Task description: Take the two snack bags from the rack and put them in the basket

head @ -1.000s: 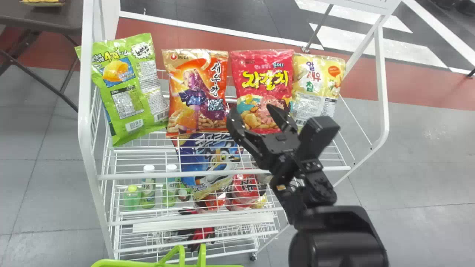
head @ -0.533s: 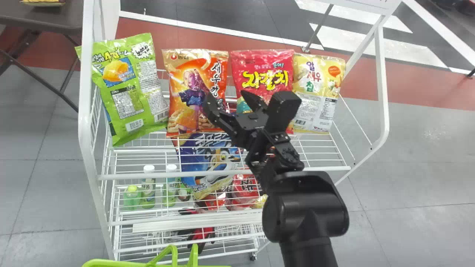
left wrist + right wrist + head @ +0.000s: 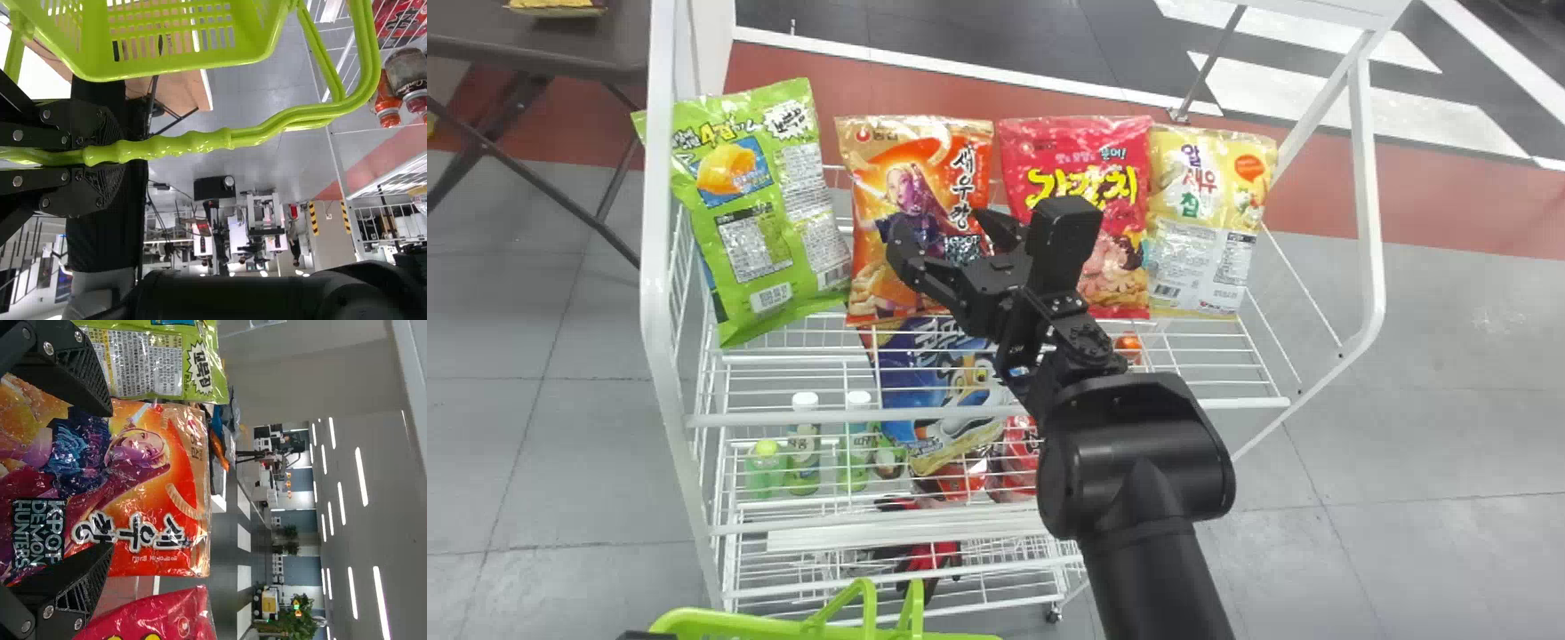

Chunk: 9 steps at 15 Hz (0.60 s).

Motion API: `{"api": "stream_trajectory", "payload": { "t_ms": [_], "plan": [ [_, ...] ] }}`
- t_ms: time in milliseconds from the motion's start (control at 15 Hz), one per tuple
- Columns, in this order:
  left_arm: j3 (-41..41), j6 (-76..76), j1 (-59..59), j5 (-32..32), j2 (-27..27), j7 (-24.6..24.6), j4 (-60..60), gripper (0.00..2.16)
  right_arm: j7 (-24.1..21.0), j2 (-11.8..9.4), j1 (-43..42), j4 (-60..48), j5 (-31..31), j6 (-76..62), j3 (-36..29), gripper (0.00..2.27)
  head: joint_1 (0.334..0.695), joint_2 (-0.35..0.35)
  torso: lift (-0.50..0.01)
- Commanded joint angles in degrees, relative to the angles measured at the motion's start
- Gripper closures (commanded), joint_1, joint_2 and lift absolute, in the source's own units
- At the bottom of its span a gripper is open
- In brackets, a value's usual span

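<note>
One white rack (image 3: 656, 222) carries the snacks; low before it, the basket (image 3: 729, 623) hangs by its handle (image 3: 193, 143), clamped in the left gripper (image 3: 115, 155). The right arm (image 3: 1149, 569) has swung left, from the red bag (image 3: 1125, 258) to the orange bag (image 3: 876, 271), probably the next pick. Its gripper (image 3: 944, 228) stands with fingers apart before that bag; slim gaps beside the red and green bag (image 3: 760, 213) leave little finger room.
</note>
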Motion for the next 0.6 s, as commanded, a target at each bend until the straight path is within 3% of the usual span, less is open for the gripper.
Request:
{"api": "stream_trajectory", "payload": {
  "t_ms": [0,400,533],
  "plan": [
    [0.1,-0.1,0.2,0.0,0.0,-0.1,0.0,1.50,0.7,0.1,-1.9,1.6,1.2,2.9,0.9,0.12,0.695,-0.292,-0.008],
    [0.1,-0.1,0.7,0.0,0.0,-0.5,0.0,1.50,-2.3,0.1,-4.6,4.2,4.2,5.2,2.3,0.20,0.695,-0.270,-0.008],
    [0.3,-0.3,0.7,0.0,0.0,-0.6,0.0,1.50,-2.2,-0.3,-6.7,6.2,3.8,9.1,2.2,0.64,0.695,-0.274,-0.008]
  ]
}}
